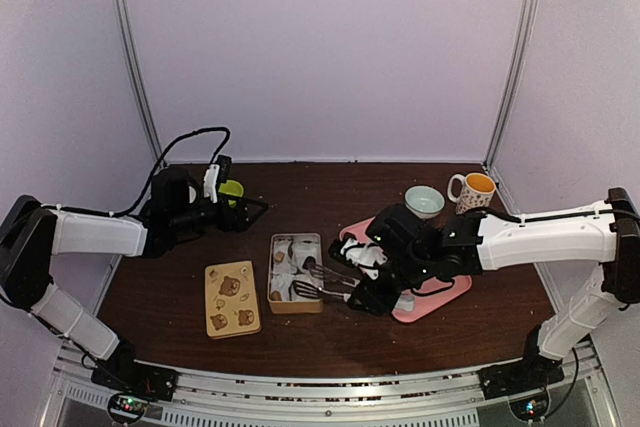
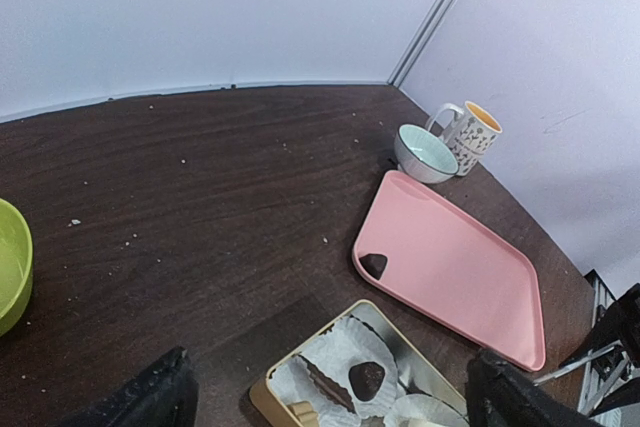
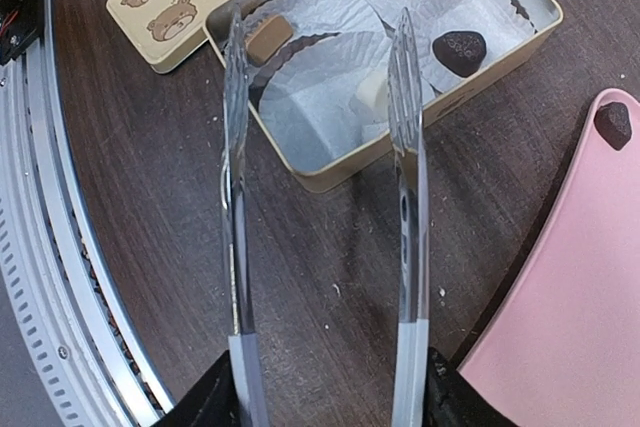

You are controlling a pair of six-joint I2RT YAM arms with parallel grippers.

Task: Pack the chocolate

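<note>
The tan tin (image 1: 271, 277) lies open with white paper cups inside, its bear-printed lid (image 1: 232, 298) to its left. In the right wrist view one dark chocolate (image 3: 459, 50) and light brown pieces (image 3: 267, 39) sit in the cups. Another dark chocolate (image 3: 613, 124) lies on the corner of the pink tray (image 3: 570, 327); it also shows in the left wrist view (image 2: 374, 265). My right gripper (image 3: 330, 397) is shut on metal tongs (image 3: 407, 197), whose spread, empty tips hang over the tin's near end. My left gripper (image 1: 245, 209) is open and empty, up at the back left.
A green bowl (image 1: 231, 189) sits by the left gripper. A pale bowl (image 1: 424, 201) and a patterned mug (image 1: 474, 188) stand at the back right behind the pink tray (image 1: 440, 297). The table's metal front edge (image 3: 60, 277) runs close to the tin.
</note>
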